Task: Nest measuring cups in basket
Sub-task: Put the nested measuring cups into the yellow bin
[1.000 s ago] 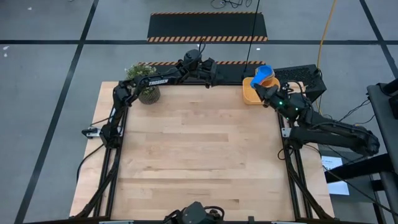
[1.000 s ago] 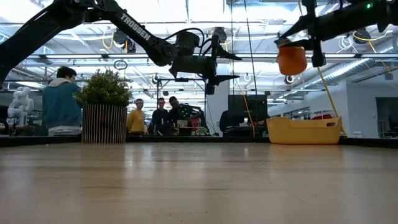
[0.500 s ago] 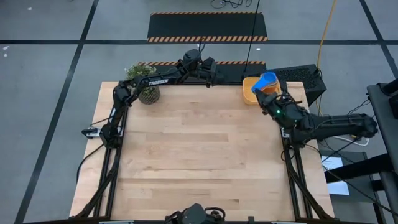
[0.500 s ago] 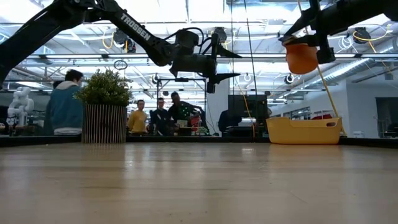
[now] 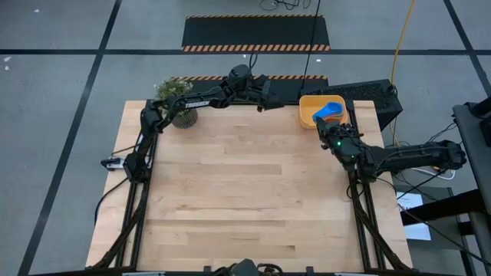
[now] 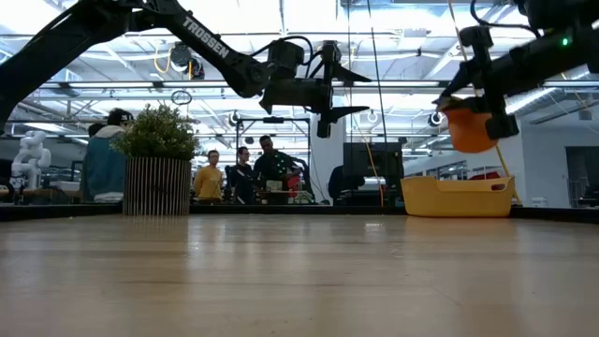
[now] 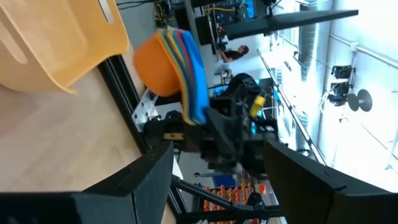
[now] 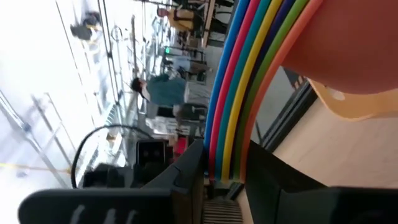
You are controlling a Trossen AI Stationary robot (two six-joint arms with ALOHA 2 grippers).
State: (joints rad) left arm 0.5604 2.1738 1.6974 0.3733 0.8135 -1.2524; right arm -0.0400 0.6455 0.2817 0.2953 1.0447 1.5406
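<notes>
The nested measuring cups [image 5: 331, 113], pinched by their handles in the closed right tool [image 5: 335, 136], were held above the basket [image 5: 310, 108] at the surface's far right corner, where a tilted release could have spilled them over its rim.

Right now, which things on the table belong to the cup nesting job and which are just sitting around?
Part of the job:
- nested measuring cups, held in the right gripper above the table
- basket, at the far right corner

Just there:
- potted plant, far left corner
- left gripper, open and waiting
</notes>
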